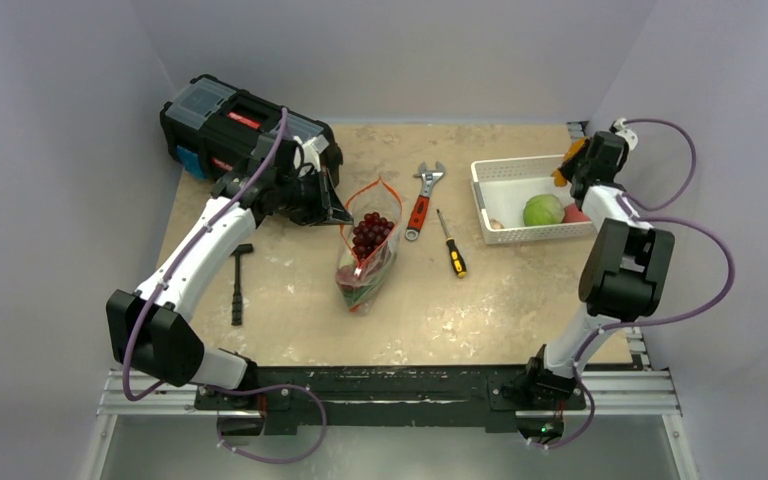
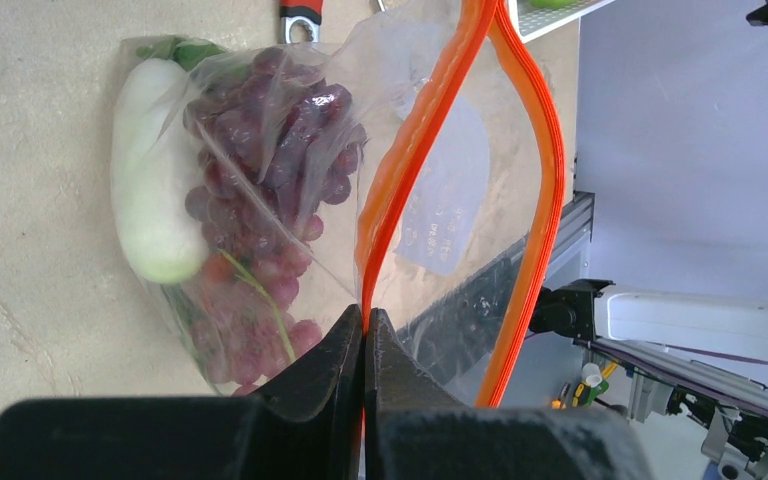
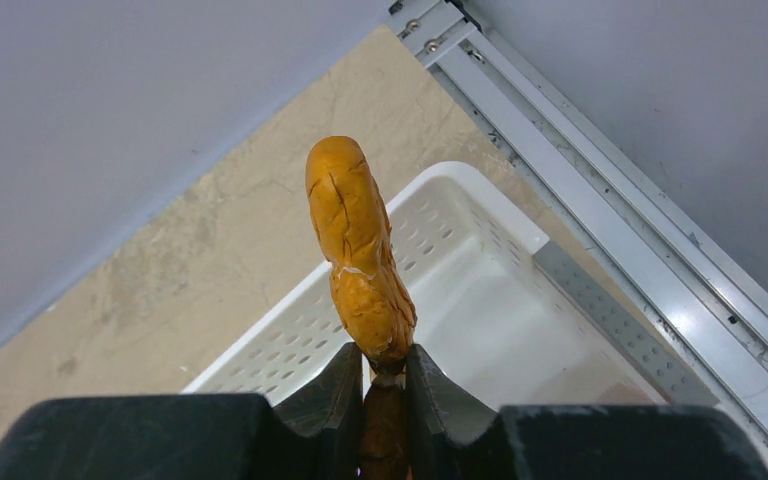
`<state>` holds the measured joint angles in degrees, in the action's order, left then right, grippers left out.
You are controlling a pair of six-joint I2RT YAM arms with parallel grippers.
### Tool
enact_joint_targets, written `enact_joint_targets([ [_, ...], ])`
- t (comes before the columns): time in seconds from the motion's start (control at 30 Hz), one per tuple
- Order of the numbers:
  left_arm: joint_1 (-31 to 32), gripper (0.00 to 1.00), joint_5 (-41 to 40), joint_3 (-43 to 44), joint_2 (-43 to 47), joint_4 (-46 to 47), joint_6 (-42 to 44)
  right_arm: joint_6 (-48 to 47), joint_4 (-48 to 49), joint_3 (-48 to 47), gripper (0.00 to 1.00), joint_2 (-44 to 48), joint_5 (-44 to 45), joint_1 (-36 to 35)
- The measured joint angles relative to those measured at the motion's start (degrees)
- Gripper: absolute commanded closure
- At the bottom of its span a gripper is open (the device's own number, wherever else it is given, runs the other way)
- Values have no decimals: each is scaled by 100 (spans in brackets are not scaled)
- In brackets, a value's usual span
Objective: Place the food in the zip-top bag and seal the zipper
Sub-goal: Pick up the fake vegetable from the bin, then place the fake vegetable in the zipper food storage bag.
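Tabletop (image 3: 160, 290) far cnr: right gripper (image 3: 385, 375) clamps orange piece (image 3: 360, 250).

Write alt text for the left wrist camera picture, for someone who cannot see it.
The black left gripper pinches the orange zipper strip of a clear crinkly plastic bag, whose mouth gapes open. Through the plastic show a dark purple grape bunch and, beside it, a white-green radish, all lying on a beige table.

Nothing legible shows anywhere. The clear crinkly plastic bag (image 2: 448, 190) carries faint grey print at frame centre. It is too blurred to read.
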<state>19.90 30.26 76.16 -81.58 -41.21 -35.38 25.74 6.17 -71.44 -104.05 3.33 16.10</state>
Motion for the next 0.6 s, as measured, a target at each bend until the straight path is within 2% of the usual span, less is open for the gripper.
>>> enact_joint_targets([
  [0.33, 0, 100, 15, 0, 0, 2, 0, 848, 221, 1029, 97, 1309, -723, -400],
  [0.6, 0, 100, 15, 0, 0, 2, 2, 953, 70, 1290, 100, 2623, -1622, -1707],
])
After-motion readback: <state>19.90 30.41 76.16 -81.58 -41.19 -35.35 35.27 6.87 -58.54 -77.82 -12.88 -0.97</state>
